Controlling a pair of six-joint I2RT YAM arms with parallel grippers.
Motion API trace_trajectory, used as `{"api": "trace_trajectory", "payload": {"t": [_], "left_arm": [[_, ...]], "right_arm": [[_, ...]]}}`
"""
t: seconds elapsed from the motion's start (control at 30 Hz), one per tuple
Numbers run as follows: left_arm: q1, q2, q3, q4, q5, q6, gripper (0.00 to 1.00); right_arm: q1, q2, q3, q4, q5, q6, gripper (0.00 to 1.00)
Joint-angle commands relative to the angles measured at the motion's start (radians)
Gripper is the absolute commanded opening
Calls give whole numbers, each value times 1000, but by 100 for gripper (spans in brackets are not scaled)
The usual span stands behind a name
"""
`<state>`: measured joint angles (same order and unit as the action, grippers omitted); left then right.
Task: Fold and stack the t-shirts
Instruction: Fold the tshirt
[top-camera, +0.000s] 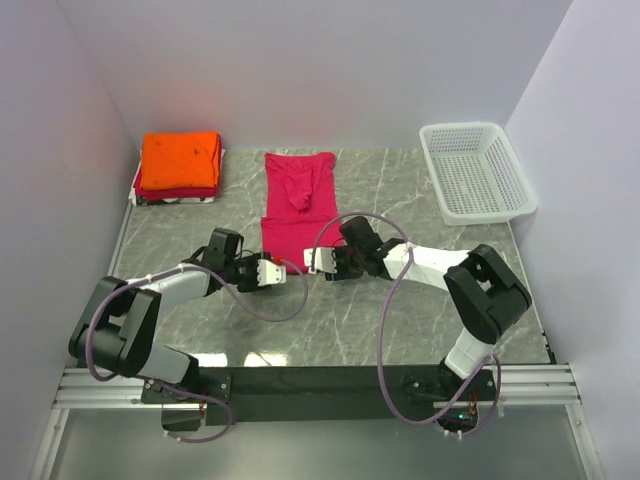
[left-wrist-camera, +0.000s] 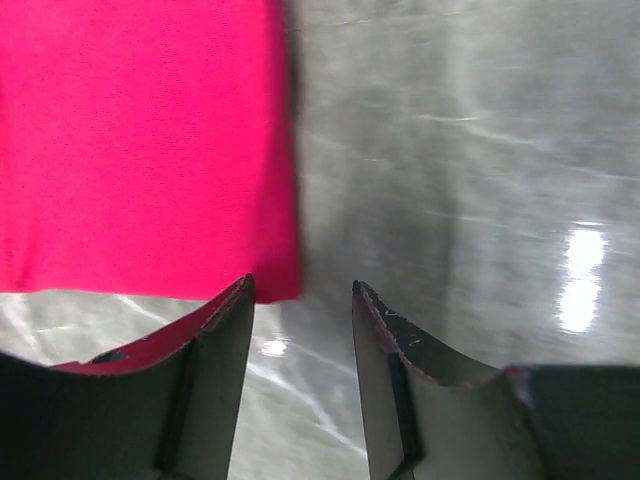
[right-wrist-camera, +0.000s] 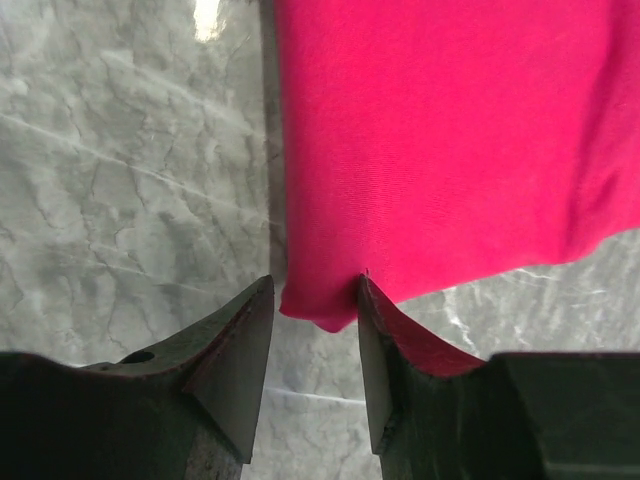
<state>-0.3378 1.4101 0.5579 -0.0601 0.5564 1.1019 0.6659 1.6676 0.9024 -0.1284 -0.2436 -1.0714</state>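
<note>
Mid-fold: crimson-pink cotton t-shirt (top-camera: 297, 205), a long strip on the grey marbled worktop (top-camera: 420, 215) — left end effector (left-wrist-camera: 302, 288) and right end effector (right-wrist-camera: 316, 285) released at its near corners; next likely calls for pinching both, folding away

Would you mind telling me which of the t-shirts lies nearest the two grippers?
The crimson-pink t-shirt, spread mid-table; the orange t-shirt and red t-shirt sit stacked at the far left.

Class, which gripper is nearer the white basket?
Right. The right gripper is at the near edge of the pink t-shirt, toward the basket; the left gripper is beside it, farther away.
</note>
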Motion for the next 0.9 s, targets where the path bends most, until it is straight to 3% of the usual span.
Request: {"api": "trace_trajectory", "payload": {"t": [0.0,0.2,0.27,0.3,0.37,0.47,0.87], "left_arm": [[-4,39,45,40,-29,32,49],[-12,99,65,39,-44,64,43],[-12,112,74,31,-44,72,32],[-12,110,74,20,-39,76,27],[-12,96,79,-1,-24,90,14],[-12,58,88,-64,3,98,1],[-39,-206,38,-320,94,118,1]], "right_arm": [[8,18,-8,29,18,-28,45],[9,46,-5,20,44,-55,40],[9,57,1,16,50,-56,28],[8,60,3,15,50,-56,12],[8,55,7,9,41,-44,0],[6,17,13,-14,27,-21,0],[32,-227,-25,-232,-37,100,0]]}}
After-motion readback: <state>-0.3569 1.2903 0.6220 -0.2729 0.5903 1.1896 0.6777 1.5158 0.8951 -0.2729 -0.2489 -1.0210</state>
